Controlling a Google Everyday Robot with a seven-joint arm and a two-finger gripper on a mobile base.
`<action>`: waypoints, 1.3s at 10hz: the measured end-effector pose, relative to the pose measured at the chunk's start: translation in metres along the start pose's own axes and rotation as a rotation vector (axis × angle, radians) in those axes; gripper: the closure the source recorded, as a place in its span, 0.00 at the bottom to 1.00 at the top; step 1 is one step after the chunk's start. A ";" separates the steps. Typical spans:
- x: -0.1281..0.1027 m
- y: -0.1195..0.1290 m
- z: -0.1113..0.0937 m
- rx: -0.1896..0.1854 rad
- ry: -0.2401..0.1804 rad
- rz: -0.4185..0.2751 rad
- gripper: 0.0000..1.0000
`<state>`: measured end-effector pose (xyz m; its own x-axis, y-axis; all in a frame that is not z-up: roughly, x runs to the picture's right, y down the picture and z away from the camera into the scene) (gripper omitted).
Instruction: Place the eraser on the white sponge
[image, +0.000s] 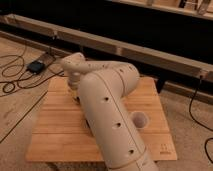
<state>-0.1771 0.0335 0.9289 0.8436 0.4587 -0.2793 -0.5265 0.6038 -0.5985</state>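
- While the robot's cream arm (107, 115) rises from 6 o'clock of the camera view and folds back at its elbow toward 10 o'clock, it covers the middle of the wooden table (57, 132).
- At the arm's far end the wrist bends downward, and the gripper (76, 95) hangs close over the table's 10 o'clock part, mostly hidden by the forearm. It is closed, but whether it is holding something I cannot tell.
- Neither the eraser nor the white sponge can be made out, as the arm hides much of the tabletop.
- A white paper cup (140, 120) stands upright on the table, just beside the arm at its 3 o'clock.
- On the floor toward 9 o'clock lie dark cables (15, 75) and a small black box (36, 66).
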 end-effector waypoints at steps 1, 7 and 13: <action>0.008 -0.008 -0.010 0.011 -0.008 0.013 1.00; 0.044 -0.039 -0.017 0.055 -0.003 0.078 1.00; 0.042 -0.052 -0.011 0.076 -0.007 0.069 0.72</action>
<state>-0.1130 0.0147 0.9398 0.8041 0.5056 -0.3128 -0.5904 0.6178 -0.5193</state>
